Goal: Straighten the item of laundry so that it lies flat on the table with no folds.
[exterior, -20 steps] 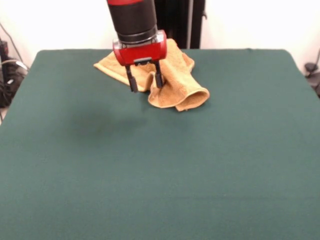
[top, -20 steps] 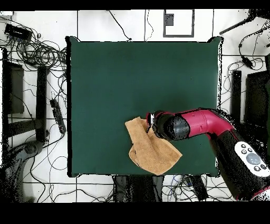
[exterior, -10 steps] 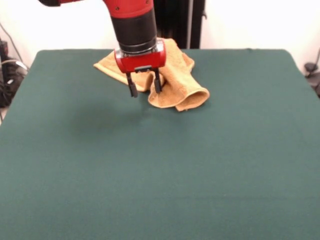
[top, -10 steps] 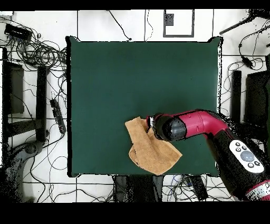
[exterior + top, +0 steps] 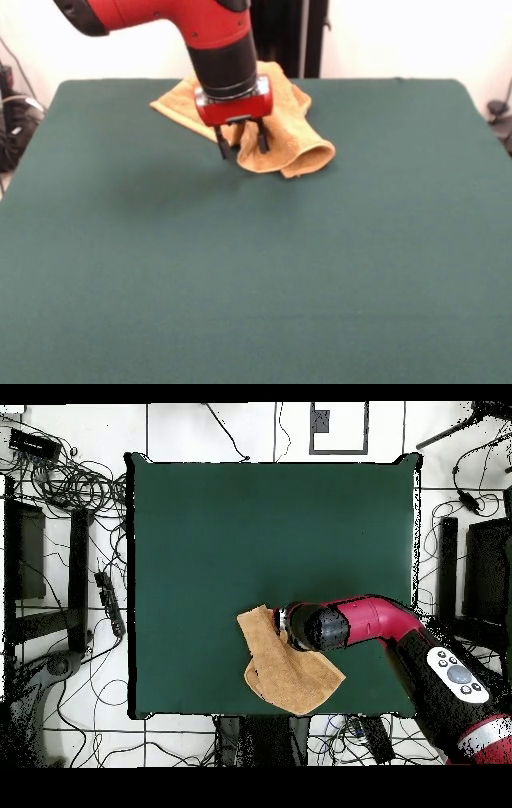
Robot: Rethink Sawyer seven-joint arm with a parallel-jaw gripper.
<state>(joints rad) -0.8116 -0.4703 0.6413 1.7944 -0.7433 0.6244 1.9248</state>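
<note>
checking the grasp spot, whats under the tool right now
Under the open tool lies the near edge of the rumpled orange towel on the green table. Overhead, the arm covers the contact point, so touch cannot be told.

On the far part of the green tabletop [image 5: 256,264] a golden-orange towel [image 5: 292,136] lies rumpled with a rolled fold at its near right corner, and the red arm's claw [image 5: 241,147] hangs over its near edge, both dark fingers [image 5: 262,138] spread apart.
</note>
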